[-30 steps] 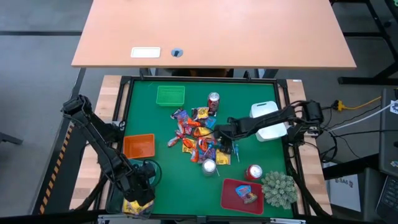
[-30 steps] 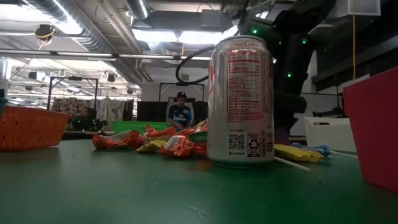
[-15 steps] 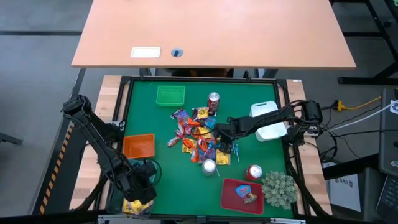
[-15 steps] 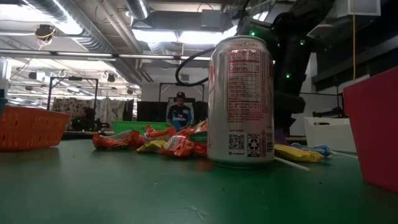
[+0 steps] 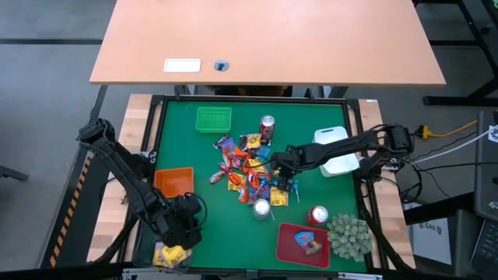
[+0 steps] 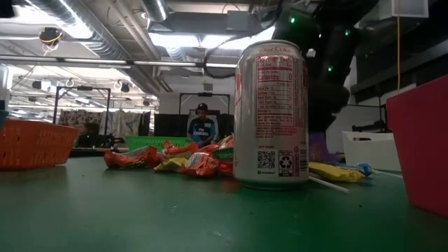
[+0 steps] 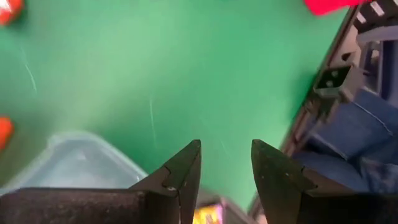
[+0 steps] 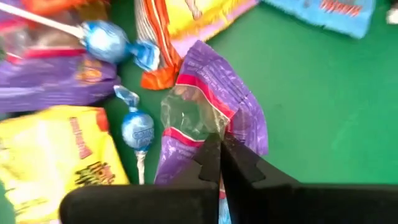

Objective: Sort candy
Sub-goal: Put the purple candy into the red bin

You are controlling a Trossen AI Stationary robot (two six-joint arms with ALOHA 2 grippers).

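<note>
**Candy heaped at frame centre**

The candy (image 5: 247,171) lies in a loose pile at the high view's centre: orange-red, yellow, purple and blue wrappers overlapping. A purple packet (image 8: 211,118), crumpled with a clear window, sits beside two blue-wrapped lollipops (image 8: 137,130).

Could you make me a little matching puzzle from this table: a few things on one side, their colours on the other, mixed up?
Things:
1. basket at the far left of the mat
2. basket nearer the left arm
3. tray beside the plant
4. packet pinched in the right fingers

Colours:
A. red
B. purple
C. green
D. orange

Pairs: 1-C, 2-D, 3-A, 4-B
</note>
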